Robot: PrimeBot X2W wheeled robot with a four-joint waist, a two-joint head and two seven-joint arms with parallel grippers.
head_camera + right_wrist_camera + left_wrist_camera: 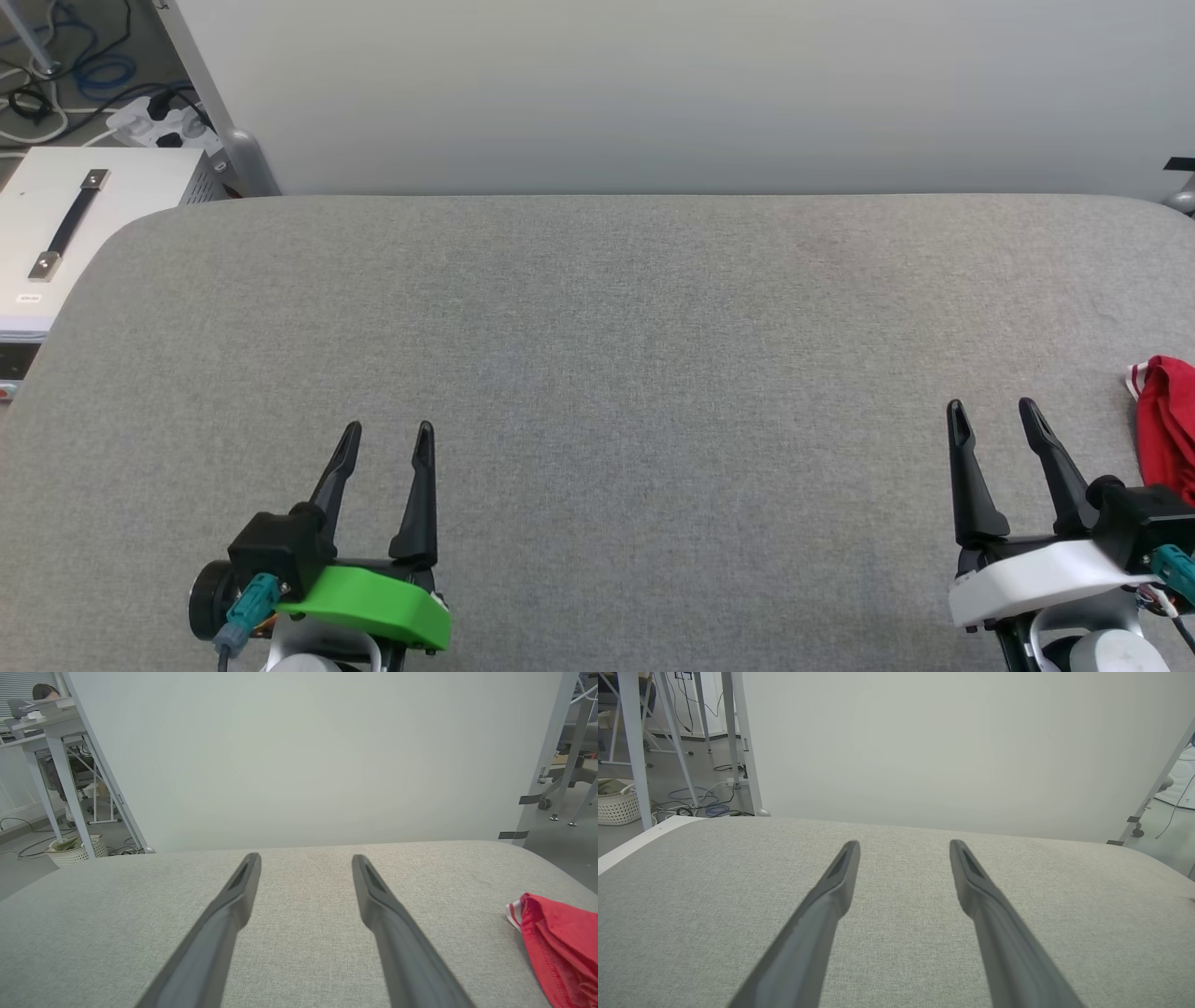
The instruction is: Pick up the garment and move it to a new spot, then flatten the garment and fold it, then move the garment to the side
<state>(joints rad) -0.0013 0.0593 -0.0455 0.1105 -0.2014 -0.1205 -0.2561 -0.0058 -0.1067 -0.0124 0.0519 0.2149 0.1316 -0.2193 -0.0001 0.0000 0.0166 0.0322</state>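
Left gripper and right gripper sit spread, empty — the right should reach right and pinch the garment deep.

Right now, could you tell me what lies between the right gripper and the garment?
Nothing but bare grey table surface separates the right gripper from the garment; the head and right wrist views both show this.

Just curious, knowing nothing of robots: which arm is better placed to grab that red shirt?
Probably right: the open right gripper sits beside the garment at the table edge; the left gripper is far off.
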